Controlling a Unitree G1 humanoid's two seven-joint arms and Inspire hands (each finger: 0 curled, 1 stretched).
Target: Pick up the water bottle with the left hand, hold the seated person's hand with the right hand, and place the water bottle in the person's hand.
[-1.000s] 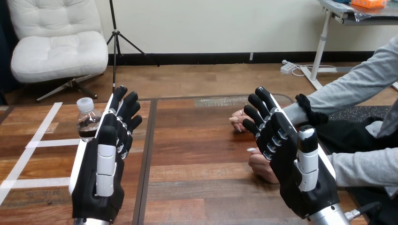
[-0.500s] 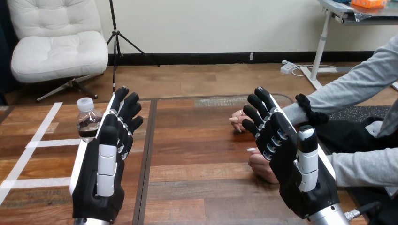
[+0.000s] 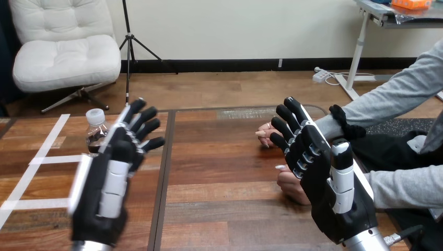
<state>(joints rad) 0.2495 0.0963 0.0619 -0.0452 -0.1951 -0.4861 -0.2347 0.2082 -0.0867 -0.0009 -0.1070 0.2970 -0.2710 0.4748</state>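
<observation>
Left hand (image 3: pixel 107 188): hangs over the near left part of the table (image 3: pixel 219 178), thumb side of the hand toward the camera, fingers straight and fanned toward the far side. Released; grasps nothing.

Water bottle (image 3: pixel 95 133): stands upright at the far left of the table, white cap on, beside white tape lines (image 3: pixel 52 159) laid on the wood. Sits just left of the left hand's knuckles, with its right side partly hidden behind them. Contact between bottle and hand cannot be told.

Right hand (image 3: pixel 324 172): hangs over the near right part of the table, fingers straight and pointing far and left. Released; closes on nothing.

Person's far hand (image 3: pixel 267 133): rests on the table at the right, fingertips pointing left, showing just past the right hand's fingertips. Holds nothing.

Person's near hand (image 3: pixel 290 185): lies on the table, loosely curled, directly left of the right hand's palm and partly covered by it. Touching or apart cannot be told.

Bottle and both of the person's hands well apart, on opposite sides of the table.
</observation>
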